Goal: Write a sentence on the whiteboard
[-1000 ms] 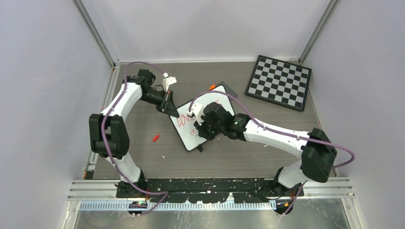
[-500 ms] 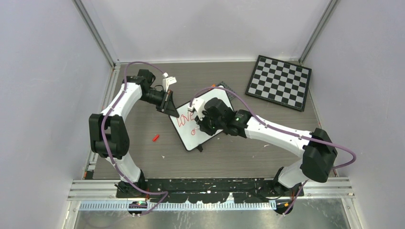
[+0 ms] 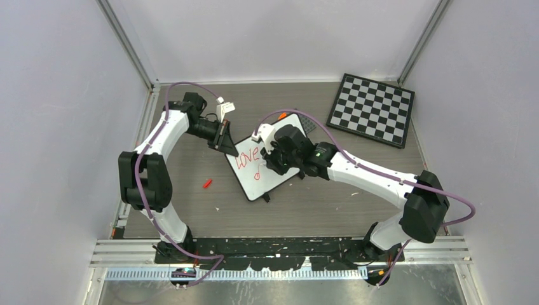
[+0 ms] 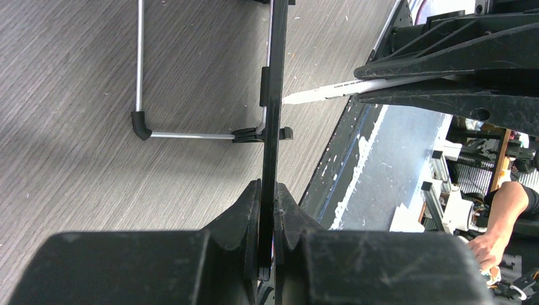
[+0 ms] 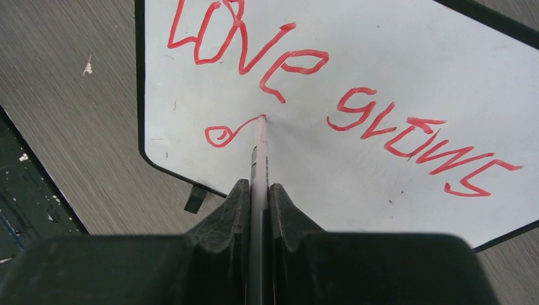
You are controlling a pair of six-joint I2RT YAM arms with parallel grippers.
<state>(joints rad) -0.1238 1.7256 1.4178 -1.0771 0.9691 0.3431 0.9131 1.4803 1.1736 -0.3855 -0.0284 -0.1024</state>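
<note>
Two red words, "love" and "grows", make up the sentence (image 5: 348, 96) so far, and below "love" there is a small red loop with a stroke running up from it. The marker (image 5: 259, 159) stands with its tip touching the whiteboard (image 3: 262, 186) at the end of that stroke, and the right jaws are closed tight around its barrel. The left jaws are pinched narrow on the board's thin black rim at its far-left edge, the board showing edge-on between them in the left wrist view. A wire stand (image 4: 140, 95) with black feet props it off the counter (image 3: 191, 210). The board sits skewed in the middle of the counter, between the two arms. The chessboard (image 3: 372, 109) lies well apart at the far right, and a small red piece (image 3: 207, 183) lies to the board's left.
</note>
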